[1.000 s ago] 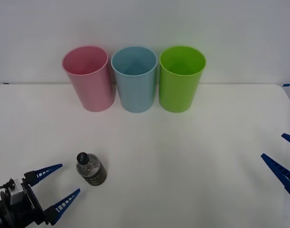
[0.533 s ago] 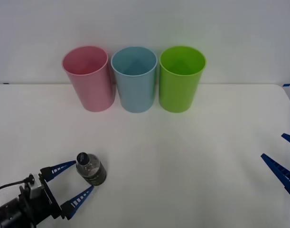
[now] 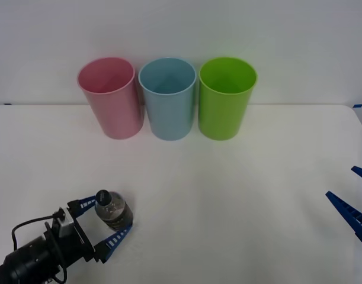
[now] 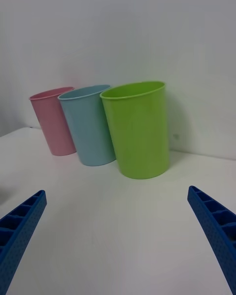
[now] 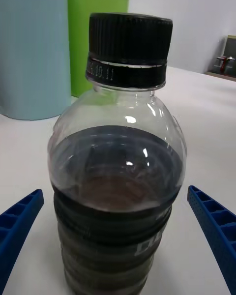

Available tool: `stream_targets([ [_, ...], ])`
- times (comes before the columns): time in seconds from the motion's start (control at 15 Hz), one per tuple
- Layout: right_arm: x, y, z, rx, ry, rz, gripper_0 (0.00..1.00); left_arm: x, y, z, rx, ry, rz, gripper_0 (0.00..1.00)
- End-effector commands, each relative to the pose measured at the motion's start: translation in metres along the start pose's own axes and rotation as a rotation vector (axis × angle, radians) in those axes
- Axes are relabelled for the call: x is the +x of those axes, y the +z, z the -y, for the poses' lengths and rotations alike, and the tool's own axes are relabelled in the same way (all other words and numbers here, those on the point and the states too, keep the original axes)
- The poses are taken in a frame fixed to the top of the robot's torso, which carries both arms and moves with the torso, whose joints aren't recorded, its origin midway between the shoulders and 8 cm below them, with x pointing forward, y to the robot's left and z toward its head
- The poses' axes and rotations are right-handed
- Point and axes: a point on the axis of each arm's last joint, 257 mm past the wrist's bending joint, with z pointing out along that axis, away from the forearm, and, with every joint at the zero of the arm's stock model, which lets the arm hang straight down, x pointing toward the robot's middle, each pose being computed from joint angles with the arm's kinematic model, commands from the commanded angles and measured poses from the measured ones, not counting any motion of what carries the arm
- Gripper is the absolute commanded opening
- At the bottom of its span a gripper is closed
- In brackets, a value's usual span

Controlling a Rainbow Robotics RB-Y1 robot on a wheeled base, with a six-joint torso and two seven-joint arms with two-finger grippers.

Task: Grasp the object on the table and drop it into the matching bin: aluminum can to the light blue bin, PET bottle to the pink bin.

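Left gripper (image 3: 102,222) spread wide around the upright PET bottle (image 3: 110,210), near the front-left corner of the table (image 3: 228,189).

The bottle is clear plastic with a ribbed black cap (image 5: 130,49), a rounded shoulder and a dark ribbed lower body; small printed digits ring the neck, unreadable. Blue ribbed fingers (image 5: 19,226) flank it without touching. Smooth tapered pink bin (image 3: 109,97), light blue bin (image 3: 167,97) and lime green bin (image 3: 225,97) line the far edge. Right gripper (image 3: 355,198) hangs open at the right edge.

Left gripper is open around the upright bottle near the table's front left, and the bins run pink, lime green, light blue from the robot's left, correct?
Not quite: the front view shows the light blue bin in the middle, between the pink bin and lime green bin. The rest holds.
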Motion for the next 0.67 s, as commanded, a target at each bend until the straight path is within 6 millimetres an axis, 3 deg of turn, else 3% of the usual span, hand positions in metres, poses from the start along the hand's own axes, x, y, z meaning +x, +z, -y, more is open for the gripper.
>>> stream_targets([
  [0.07,0.0,0.0,0.0,0.0,0.0,0.0,1.0,-0.0003,0.0045,0.0,0.005,0.003,-0.002,1.0],
  [0.53,0.0,0.0,0.0,0.0,0.0,0.0,1.0,0.0031,0.0083,-0.0009,0.008,0.004,0.0,1.0],
  [0.6,0.0,0.0,0.0,0.0,0.0,0.0,1.0,0.0036,0.0082,0.0004,0.01,0.003,-0.001,0.74],
  [0.67,0.0,0.0,0.0,0.0,0.0,0.0,1.0,0.0027,0.0083,-0.0006,0.009,0.005,0.002,0.33],
])
